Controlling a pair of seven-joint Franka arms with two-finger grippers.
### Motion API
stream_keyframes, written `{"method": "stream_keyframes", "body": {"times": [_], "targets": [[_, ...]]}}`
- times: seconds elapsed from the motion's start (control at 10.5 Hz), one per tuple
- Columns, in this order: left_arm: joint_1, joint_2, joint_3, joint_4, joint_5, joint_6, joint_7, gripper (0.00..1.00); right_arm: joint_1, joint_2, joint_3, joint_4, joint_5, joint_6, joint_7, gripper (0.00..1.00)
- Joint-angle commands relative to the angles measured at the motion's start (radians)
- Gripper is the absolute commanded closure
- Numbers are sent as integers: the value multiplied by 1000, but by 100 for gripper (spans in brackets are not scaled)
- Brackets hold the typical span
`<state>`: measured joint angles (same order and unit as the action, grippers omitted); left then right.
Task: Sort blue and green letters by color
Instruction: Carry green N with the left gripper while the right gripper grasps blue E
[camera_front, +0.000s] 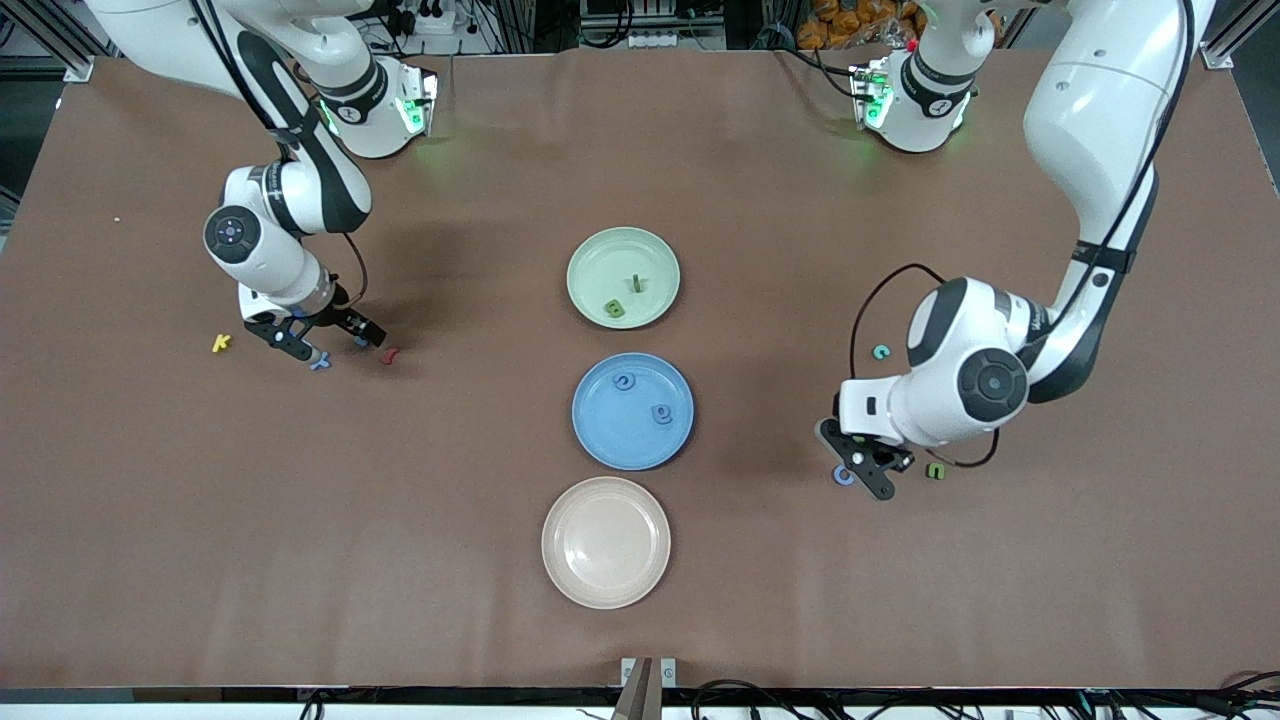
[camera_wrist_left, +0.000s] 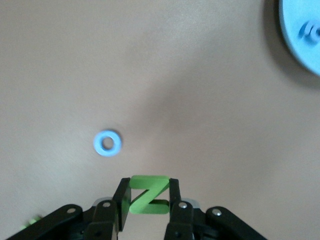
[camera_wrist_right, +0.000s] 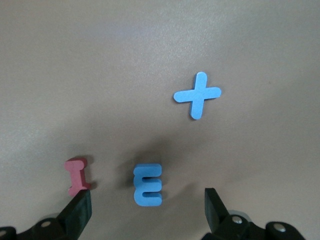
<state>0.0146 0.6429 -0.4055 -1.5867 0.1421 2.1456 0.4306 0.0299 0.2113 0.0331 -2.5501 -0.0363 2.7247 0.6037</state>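
Front view, green plate (camera_front: 590, 254) w/ green letters (camera_front: 614, 309)

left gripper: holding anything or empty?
Holding. In the left wrist view the left gripper is shut on a green Z, pinched between both fingers, over bare table near the blue ring.

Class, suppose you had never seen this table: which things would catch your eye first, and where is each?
Three plates line up mid-table: green plate nearest the bases, blue plate in the middle, white plate nearest the camera. The left gripper grips a green Z. The right gripper hangs open over a blue E.
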Motion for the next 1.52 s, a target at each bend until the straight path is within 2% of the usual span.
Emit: {"method": "stream_keyframes", "body": {"times": [0.0, 0.19, 0.48, 0.67, 0.95, 1.14, 1.33, 1.43], "targets": [[14, -107, -41, -162, -16, -13, -385, 100, -1, 19, 4, -6, -4, 33, 25, 0], [7, -152, -88, -228, -18, -13, -619, 100, -1, 25, 4, -6, -4, 41, 25, 0], [-13, -157, -217, -262, -7, -3, -1066, 100, -2, 43, 4, -6, -4, 63, 24, 4], [-118, -144, -220, -262, -6, 55, -1312, 100, -2, 43, 4, -7, -4, 61, 24, 10], [-252, -88, -214, -260, -4, 143, -1545, 100, -4, 43, 4, -13, -7, 61, 24, 25], [-318, -43, -211, -251, 63, 175, -1671, 100, -4, 46, 5, -15, -7, 61, 22, 38], [-390, 6, -207, -240, 126, 221, -1777, 100, -4, 53, 5, -15, -8, 59, 13, 58], [-421, 20, -179, -230, 157, 229, -1809, 100, -5, 53, 5, -15, -8, 58, 10, 69]]}}
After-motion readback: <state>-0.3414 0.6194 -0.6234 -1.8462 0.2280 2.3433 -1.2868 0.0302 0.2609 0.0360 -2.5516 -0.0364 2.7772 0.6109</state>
